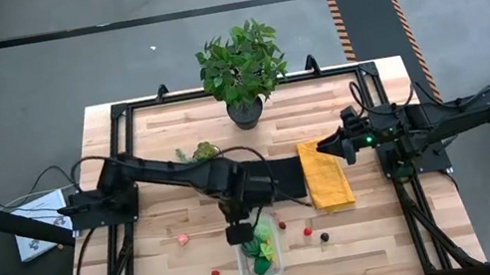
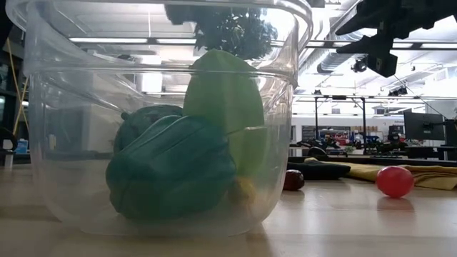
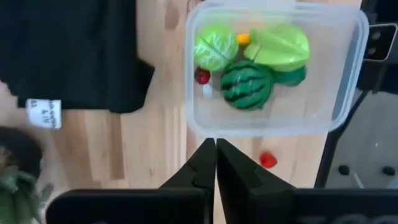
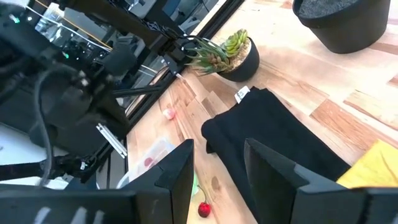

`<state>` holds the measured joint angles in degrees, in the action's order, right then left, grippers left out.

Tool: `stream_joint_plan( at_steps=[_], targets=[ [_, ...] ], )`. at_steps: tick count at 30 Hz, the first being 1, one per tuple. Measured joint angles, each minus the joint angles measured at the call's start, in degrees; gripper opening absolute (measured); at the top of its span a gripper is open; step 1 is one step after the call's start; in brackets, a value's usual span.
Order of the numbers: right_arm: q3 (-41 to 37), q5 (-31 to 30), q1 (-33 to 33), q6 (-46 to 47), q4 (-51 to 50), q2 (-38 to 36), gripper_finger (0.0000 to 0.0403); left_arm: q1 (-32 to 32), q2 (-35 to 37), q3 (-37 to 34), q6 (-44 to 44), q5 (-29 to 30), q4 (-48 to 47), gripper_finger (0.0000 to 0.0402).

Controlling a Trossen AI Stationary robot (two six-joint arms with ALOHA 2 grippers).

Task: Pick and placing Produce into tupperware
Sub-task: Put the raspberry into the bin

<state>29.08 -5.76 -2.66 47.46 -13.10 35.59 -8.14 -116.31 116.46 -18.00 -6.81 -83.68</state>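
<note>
Light wood plank table (image 1: pixel 176 261) on a black frame, grey floor around it with a yellow cable and a black-and-orange striped strip. Left claw (image 1: pixel 239 231) hangs over the near middle of the table, just above the tupperware (image 1: pixel 244 271), fingers (image 3: pixel 204 168) pressed together, holding nothing. The tupperware sits at the table's near edge; inside are a striped dark green melon (image 3: pixel 247 84), a lime-green cabbage (image 3: pixel 215 46), a lime-green leaf piece (image 3: pixel 280 45), a small yellow bit and a red one. Loose produce on the wood: pink piece (image 1: pixel 182 238) to the left, red piece (image 1: pixel 216 274) beside the container, red pieces (image 1: pixel 307 231) and a dark one (image 1: pixel 324 237) to the right. Right claw (image 1: pixel 335 145) waits above the folded yellow cloth (image 1: pixel 326 179), fingers parted, empty. Black cloth (image 1: pixel 282 173) in the middle, big potted plant (image 1: pixel 241 67) at the far edge, small succulent (image 1: pixel 204 151) beside the left arm. Low view shows a workshop room with ceiling strip lights behind.
</note>
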Motion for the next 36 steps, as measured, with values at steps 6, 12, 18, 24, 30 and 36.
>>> stream_joint_plan(
  at_steps=[6, 12, 18, 24, 30, 36],
  targets=[
    [0.0, 0.0, -0.02, -0.18, -0.59, 0.03, 0.0133, 0.32, 2.22, 0.16, 1.09, 3.0, -6.43, 0.0009],
    [0.0, 0.01, -0.01, -0.17, -0.92, 0.0, 0.0133, 0.26, 5.87, -2.21, 0.74, 3.11, -6.31, 0.0004],
    [0.0, 0.0, 0.0, 0.0, -0.92, 0.0, 0.0133, 0.23, 11.96, -9.29, -0.35, 5.27, -6.06, 0.0001],
    [0.0, 0.0, 0.01, 0.29, -0.9, 0.03, 0.0133, 0.23, 20.43, -21.32, -3.77, 5.35, -4.02, 0.0001],
    [0.0, 0.0, 0.02, 2.21, -0.55, 0.03, 0.0133, -1.32, 30.85, -36.19, -9.57, 4.69, 3.75, 0.0001],
    [0.0, -0.69, 0.02, 4.14, -0.6, 0.03, 0.0133, -4.13, 39.27, -46.67, -19.78, 4.18, 4.22, 0.0002]
  ],
)
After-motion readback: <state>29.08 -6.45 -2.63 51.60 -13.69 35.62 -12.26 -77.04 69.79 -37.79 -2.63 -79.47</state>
